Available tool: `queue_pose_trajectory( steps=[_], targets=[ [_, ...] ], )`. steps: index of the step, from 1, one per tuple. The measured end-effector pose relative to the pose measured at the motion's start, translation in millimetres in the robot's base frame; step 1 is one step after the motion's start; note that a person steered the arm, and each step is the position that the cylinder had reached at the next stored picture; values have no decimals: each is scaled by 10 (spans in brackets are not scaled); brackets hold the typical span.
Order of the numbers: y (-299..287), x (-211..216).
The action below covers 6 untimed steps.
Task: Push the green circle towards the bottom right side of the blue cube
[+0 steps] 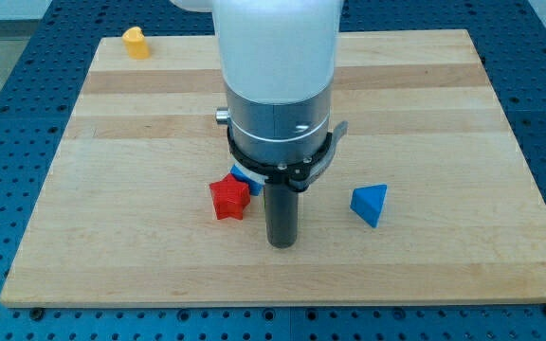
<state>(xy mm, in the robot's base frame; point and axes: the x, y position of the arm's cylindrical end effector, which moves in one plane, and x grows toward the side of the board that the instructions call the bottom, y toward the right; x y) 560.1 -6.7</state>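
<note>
My tip (282, 244) sits low on the tabletop (444, 114), just to the view's right of the red block (228, 199) (a star-like shape, as far as I can tell). There is no hand here, only the rod, so nothing opens or closes. The green circle does not show; the arm's body may be hiding it. A blue block (245, 179) peeks out just above the red block at its right, mostly covered, and may be the cube. A blue triangular block (369, 205) lies well to the right of the red block, and a yellow block (136, 43) far above and left of it. The step would go best by first clearing the arm enough to find the circle, then coming in behind it, steering wide of the red block.
</note>
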Motion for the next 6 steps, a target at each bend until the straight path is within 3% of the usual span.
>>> queue_pose_trajectory(
  steps=[3, 4, 6],
  targets=[
    [24, -186],
    [3, -50],
    [-1024, 149]
  ],
)
